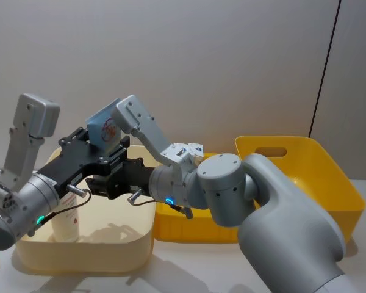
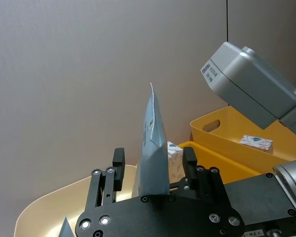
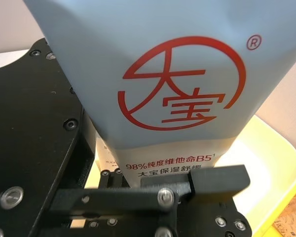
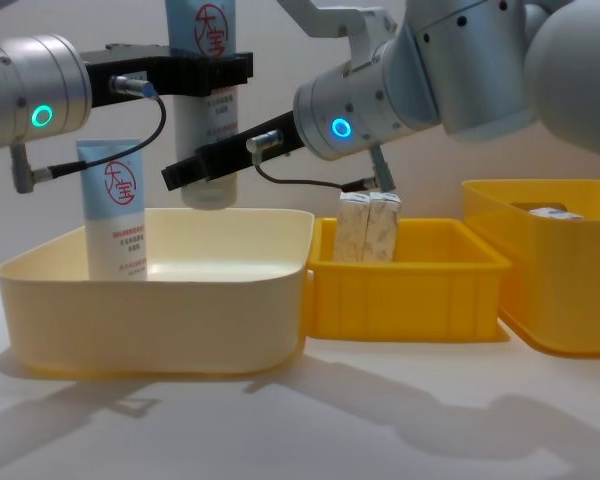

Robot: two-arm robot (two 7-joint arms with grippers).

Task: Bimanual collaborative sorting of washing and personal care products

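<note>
Against a plain grey wall, a light-blue tube (image 4: 206, 100) with a red circle logo is held upright above the cream tub (image 4: 160, 300), pinched by the right gripper. Near the tube's top the left gripper is seen, opening. A second tube (image 4: 114, 208) stands in the tub beneath the left gripper.

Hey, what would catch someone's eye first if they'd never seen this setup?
First, the light-blue tube with its red circle logo, held upright over the cream bin in the right pincer, with the left pincer opening at its upper end. A second tube stands in that bin. To the right, two white cartons stand upright in a small yellow bin.
</note>
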